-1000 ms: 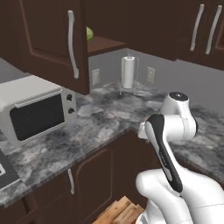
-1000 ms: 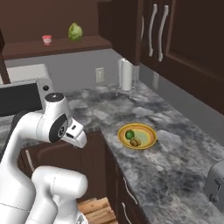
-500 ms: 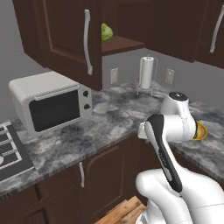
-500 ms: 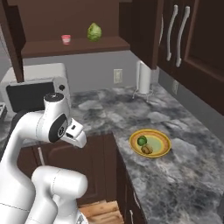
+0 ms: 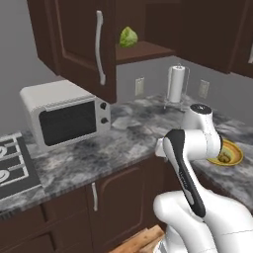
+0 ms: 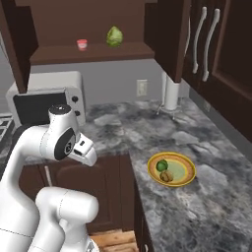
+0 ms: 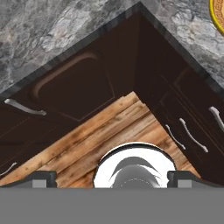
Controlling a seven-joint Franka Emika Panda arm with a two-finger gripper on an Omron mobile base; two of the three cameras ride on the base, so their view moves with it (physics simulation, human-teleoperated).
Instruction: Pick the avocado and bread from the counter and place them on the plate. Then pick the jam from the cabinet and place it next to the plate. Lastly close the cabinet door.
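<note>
The plate lies on the grey counter, and on it rest the dark green avocado and the golden-brown bread. Part of the plate peeks out from behind my arm, and its rim touches the hand view's top right corner. The small red jam stands on the shelf of the open cabinet. The cabinet door hangs open. My gripper is open and holds nothing, pointing down at the floor in front of the counter's corner.
A pale green leafy ball sits on the shelf to the right of the jam. A white microwave and a paper towel roll stand on the counter, with a stove at the far left. Dark drawers lie below.
The whole scene has slid sideways in both base views, so the base has moved. The arm keeps its folded pose and the gripper stays open.
</note>
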